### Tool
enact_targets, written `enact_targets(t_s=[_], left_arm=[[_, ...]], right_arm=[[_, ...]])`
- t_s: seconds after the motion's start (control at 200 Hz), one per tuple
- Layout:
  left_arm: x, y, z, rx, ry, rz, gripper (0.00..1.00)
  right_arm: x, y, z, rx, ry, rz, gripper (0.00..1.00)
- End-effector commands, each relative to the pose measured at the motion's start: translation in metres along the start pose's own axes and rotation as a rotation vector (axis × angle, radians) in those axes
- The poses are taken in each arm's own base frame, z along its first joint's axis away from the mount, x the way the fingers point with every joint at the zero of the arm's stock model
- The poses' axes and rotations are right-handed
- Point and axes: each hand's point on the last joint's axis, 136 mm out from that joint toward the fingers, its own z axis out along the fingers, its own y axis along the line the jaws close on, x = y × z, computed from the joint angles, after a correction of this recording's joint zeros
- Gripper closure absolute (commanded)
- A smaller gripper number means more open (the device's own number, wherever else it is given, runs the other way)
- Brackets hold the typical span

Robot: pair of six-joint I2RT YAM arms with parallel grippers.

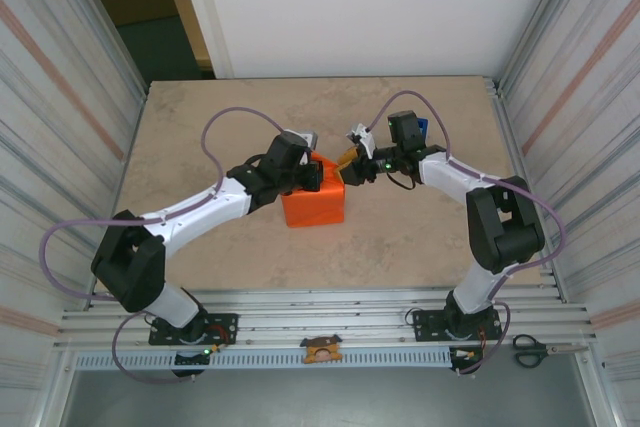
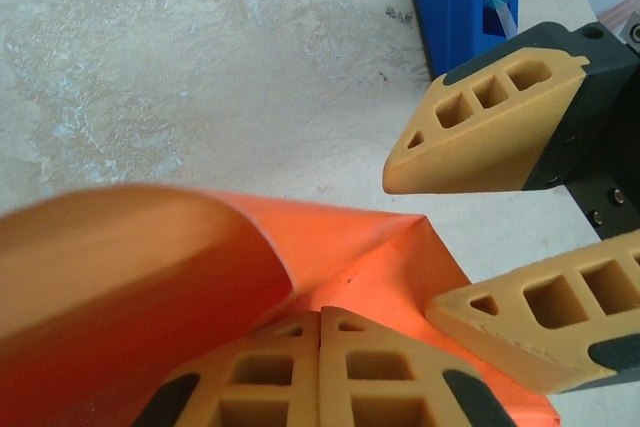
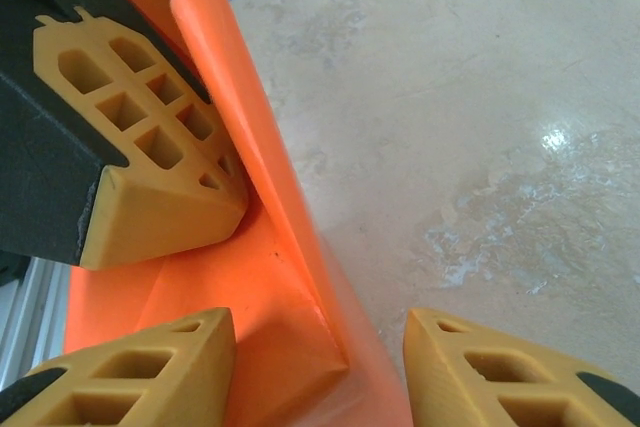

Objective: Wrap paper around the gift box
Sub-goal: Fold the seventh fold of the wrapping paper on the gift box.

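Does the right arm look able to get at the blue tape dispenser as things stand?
Probably yes: the right gripper stands open, and the tape dispenser lies close beyond it with bare table between.

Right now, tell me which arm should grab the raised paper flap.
Right, probably. The right claw is open astride the folded edge of the paper; the left claw is shut.

Blocked at table (image 1: 200, 147) centre by folded paper (image 1: 315, 207), with left gripper (image 2: 320, 322) and right gripper (image 3: 320, 337) crowded close together at its far end. Blocked near far right corner by blue tape dispenser (image 2: 455, 7). Open along left edge, near edge and far left corner.
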Motion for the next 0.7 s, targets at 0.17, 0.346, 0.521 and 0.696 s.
enact_targets(t_s=[0.17, 0.346, 0.521, 0.696], left_arm=[[-0.059, -0.025, -0.081, 0.096, -0.161, 0.076, 0.72], [-0.059, 0.030, -0.118, 0.010, -0.229, -0.050, 0.70], [-0.031, 0.096, -0.122, -0.072, -0.227, -0.251, 0.69], [-0.012, 0.102, -0.098, 0.020, -0.181, -0.346, 0.62]], right_arm=[[0.040, 0.008, 0.013, 0.023, 0.128, 0.073, 0.54], [0.041, 0.010, 0.016, 0.027, 0.141, 0.063, 0.55], [0.040, 0.010, 0.016, 0.035, 0.143, 0.062, 0.55], [0.040, 0.011, 0.015, 0.039, 0.147, 0.063, 0.55]])
